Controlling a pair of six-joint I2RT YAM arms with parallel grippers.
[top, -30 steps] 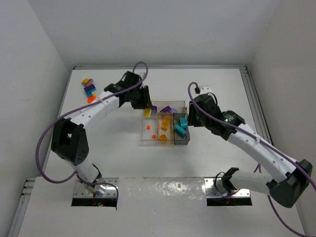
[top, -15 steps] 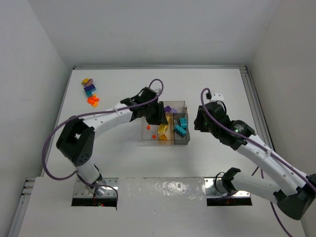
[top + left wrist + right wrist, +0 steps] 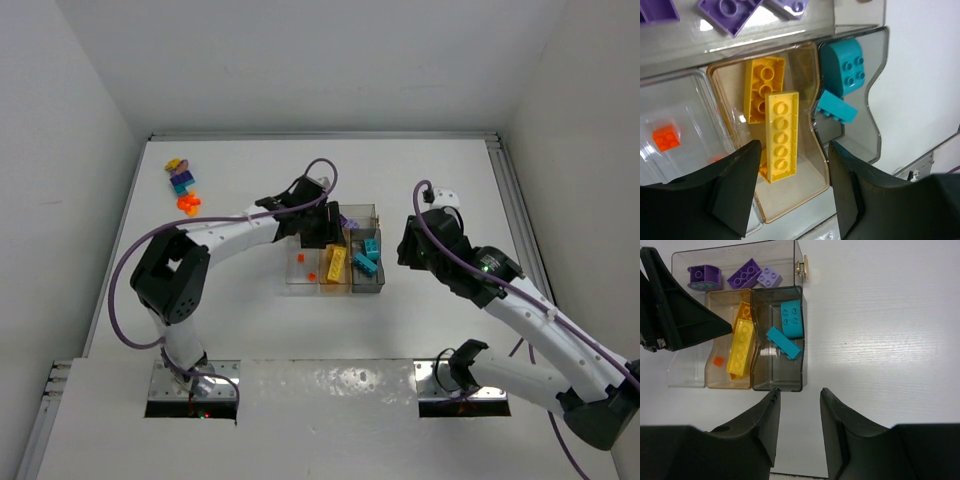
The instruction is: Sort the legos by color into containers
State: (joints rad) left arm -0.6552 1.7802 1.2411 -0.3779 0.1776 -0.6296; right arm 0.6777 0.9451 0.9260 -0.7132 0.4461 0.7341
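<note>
The left gripper (image 3: 794, 150) hangs over the middle bin of the tray (image 3: 777, 385), its fingers spread and empty. Under it a long yellow brick (image 3: 781, 135) lies tilted in this bin. The right gripper (image 3: 799, 392), to the right of the tray, has its fingers a little apart and holds nothing. Teal bricks (image 3: 791, 319) lie in the right bin.

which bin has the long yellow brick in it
The amber-tinted middle bin of the three side by side. The long yellow brick lies in it; the clear bin beside it holds an orange brick, the smoky bin holds teal bricks.
</note>
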